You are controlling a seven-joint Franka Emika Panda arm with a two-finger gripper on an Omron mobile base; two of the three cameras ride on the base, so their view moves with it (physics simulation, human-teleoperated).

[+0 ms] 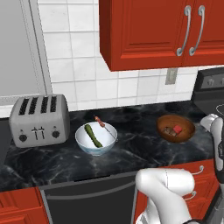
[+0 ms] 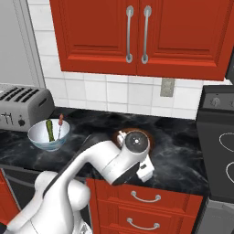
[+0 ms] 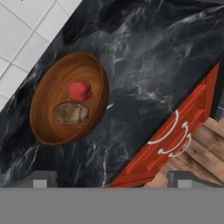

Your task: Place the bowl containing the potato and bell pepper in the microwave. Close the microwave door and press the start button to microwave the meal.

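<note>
The wooden bowl point(image 1: 176, 128) point(image 3: 70, 98) sits on the black marble counter, right of centre, near the stove. Inside it lie the red bell pepper point(image 3: 79, 90) point(image 1: 177, 128) and the brown-grey potato point(image 3: 71, 112), side by side. My gripper point(image 3: 111, 180) hovers above the counter's front edge. It is open, with its fingertips point(image 3: 39, 179) wide apart and nothing between them. In the hand view the bowl lies off to the upper left of the fingers, apart from them. The microwave and its door are out of view.
A white bowl point(image 1: 96, 139) with a green vegetable and a skewer stands left of the wooden bowl, and a toaster point(image 1: 39, 119) further left. The stove point(image 1: 210, 87) borders the counter on the right. Red cabinets point(image 1: 162, 30) hang above and red drawers point(image 3: 175, 135) sit below.
</note>
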